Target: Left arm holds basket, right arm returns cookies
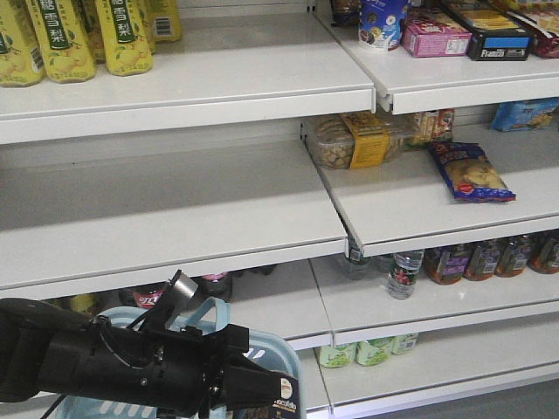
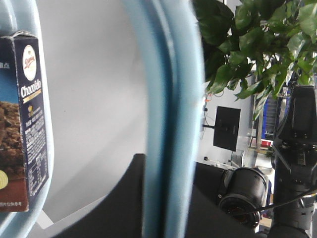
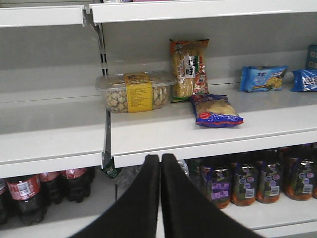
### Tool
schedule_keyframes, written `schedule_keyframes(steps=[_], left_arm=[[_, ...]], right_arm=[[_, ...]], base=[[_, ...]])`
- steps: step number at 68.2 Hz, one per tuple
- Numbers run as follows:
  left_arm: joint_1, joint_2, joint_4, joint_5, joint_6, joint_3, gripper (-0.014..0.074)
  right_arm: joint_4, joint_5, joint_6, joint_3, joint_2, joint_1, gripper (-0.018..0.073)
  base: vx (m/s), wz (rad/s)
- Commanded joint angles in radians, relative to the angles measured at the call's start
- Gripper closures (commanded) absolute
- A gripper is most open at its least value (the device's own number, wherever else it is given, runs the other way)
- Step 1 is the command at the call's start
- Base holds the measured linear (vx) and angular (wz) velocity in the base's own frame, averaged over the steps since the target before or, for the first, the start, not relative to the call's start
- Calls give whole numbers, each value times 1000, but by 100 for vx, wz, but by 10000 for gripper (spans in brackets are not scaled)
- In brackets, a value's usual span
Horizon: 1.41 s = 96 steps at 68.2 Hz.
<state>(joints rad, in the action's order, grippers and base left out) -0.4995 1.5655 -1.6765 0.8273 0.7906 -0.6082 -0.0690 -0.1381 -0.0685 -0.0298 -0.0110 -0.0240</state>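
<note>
You're seeing pale blue, navy, black and white.
Your basket (image 1: 278,360) is light blue with slotted sides; the cookies (image 2: 29,114) box is dark navy over maroon; left arm (image 1: 96,358) and right gripper (image 3: 160,158) are black; shelves (image 1: 218,78) white.

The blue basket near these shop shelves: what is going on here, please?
The left gripper holds the basket by its curved handle. The cookie box stands inside the basket against its wall and has not yet been taken out. The right gripper is shut and empty, and it points toward the middle shelf.
</note>
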Motion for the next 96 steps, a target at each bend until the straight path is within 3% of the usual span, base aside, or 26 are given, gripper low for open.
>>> schedule_keyframes(steps=[1, 96], left_arm=[[0, -40, -56, 68, 8, -21, 604], [0, -40, -56, 68, 8, -21, 604]], right_arm=[[-8, 71, 0, 1, -9, -1, 568], [-8, 71, 0, 1, -9, -1, 568]], base=[[10, 21], [6, 12]])
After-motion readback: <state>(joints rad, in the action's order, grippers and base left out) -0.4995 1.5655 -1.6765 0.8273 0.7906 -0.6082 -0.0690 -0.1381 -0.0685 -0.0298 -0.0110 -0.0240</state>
